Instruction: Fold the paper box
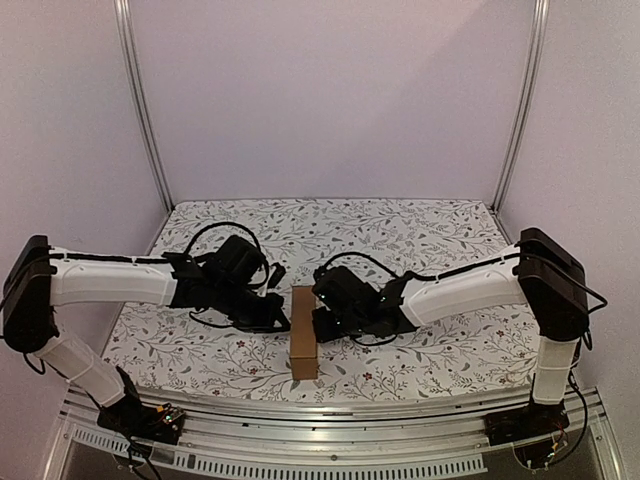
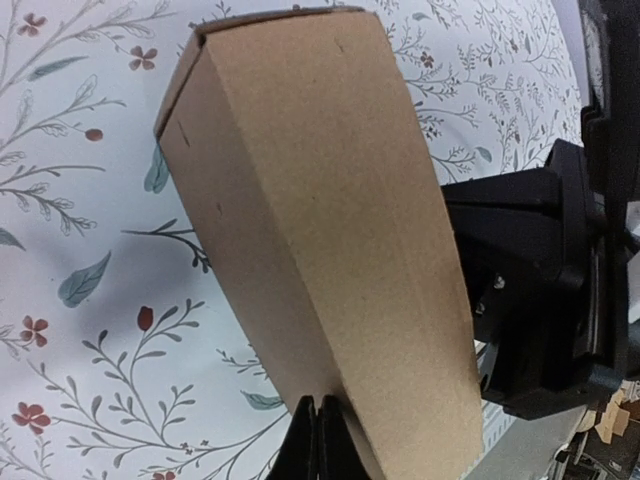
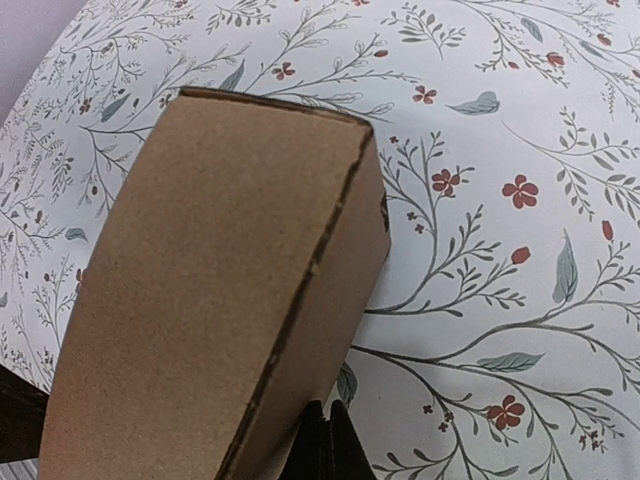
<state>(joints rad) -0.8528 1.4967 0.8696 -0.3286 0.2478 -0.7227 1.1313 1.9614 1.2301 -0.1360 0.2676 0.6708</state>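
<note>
Jaws on both arms fully clenched, nothing held. Left gripper [image 2: 317, 442] tips at left wall of paper box [image 1: 303, 350], right gripper [image 3: 326, 442] at right wall. Box lies closed, lower centre of overhead view, on floral table [image 1: 420, 240].

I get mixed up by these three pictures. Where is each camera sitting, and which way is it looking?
Top: above and behind the robot, looking down at the table; left arm and right arm show, left gripper and right gripper on either side of the box.
Left wrist: on the left arm, looking past its shut fingers along the box; the right arm shows beyond.
Right wrist: on the right arm, looking past its shut fingers along the box.
Shared: every view sees the box and the flowery table.
</note>
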